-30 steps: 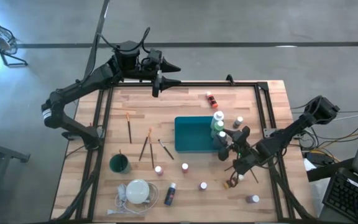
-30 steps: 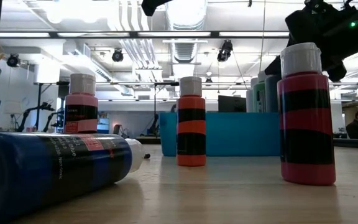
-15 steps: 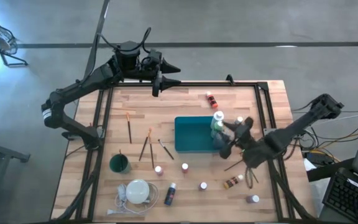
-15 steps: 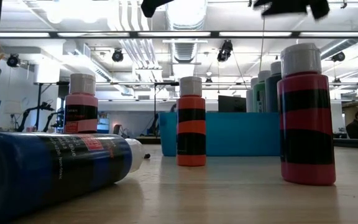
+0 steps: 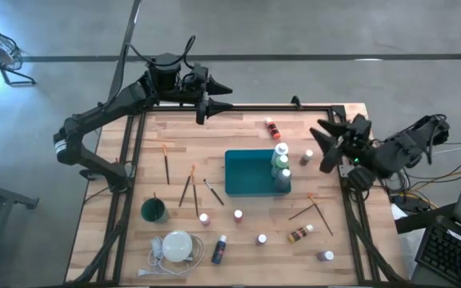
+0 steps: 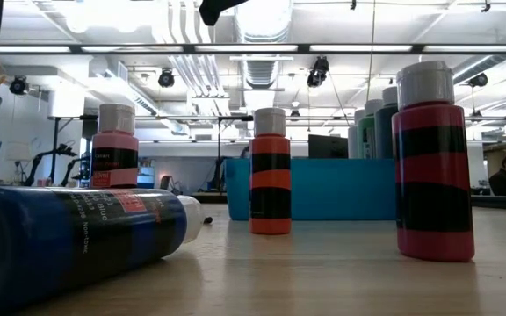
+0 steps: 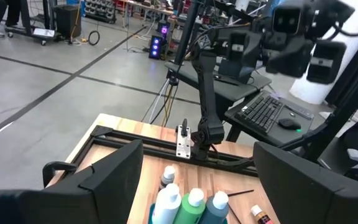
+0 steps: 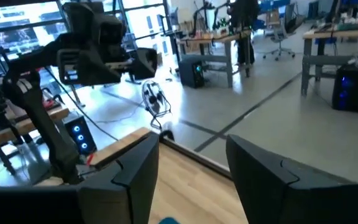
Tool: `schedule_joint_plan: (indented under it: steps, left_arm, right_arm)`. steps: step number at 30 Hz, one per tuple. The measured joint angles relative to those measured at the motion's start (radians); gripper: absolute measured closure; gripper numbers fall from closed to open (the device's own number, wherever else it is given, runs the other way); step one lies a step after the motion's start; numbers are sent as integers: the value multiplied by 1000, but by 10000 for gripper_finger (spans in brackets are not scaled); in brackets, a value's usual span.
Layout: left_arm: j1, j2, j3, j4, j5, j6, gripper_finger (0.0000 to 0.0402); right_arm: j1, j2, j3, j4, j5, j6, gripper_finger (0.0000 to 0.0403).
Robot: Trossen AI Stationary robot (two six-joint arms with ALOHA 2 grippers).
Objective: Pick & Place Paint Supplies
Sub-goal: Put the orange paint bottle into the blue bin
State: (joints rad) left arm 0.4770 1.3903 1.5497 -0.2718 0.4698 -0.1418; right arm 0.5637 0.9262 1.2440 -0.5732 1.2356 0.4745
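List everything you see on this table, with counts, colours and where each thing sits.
Tray: one, teal, table middle.
Bottles in tray: three, green and grey-blue, along its right wall.
Loose bottles: about eight, mixed colours, scattered around the tray; three lie flat.
Brushes: six, dark or orange handles; four left of tray, two right.
Cup: one, green, beside the disc.
Disc with cord: one, white, left corner.
Left claw: open, empty, over the table edge.
Right claw: open, empty, right of the tray.
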Motion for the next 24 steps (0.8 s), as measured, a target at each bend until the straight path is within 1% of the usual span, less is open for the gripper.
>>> schedule_joint_plan:
  steps: [6,9,12,16,20,22,24]
  left_arm:
    - [0,0,0,0,0,-1,92]
    - [0,0,0,0,0,-1,92]
    - [0,0,0,0,0,-1,92]
    - [0,0,0,0,0,-1,92]
    - [0,0,0,0,0,-1,92]
    - [0,0,0,0,0,-1,92]
    - [0,0,0,0,0,-1,92]
  right_arm:
    - [-2,-1,44,0,26,-76,241]
    - [-2,2,50,0,28,-78,251]
    - [-2,4,55,0,54,-70,259]
    - [-20,3,60,1,61,-49,264]
    - [-75,-5,62,-2,-1,-14,254]
    - [-126,-14,62,-7,-40,2,249]
    - [-188,-24,62,-9,-104,48,244]
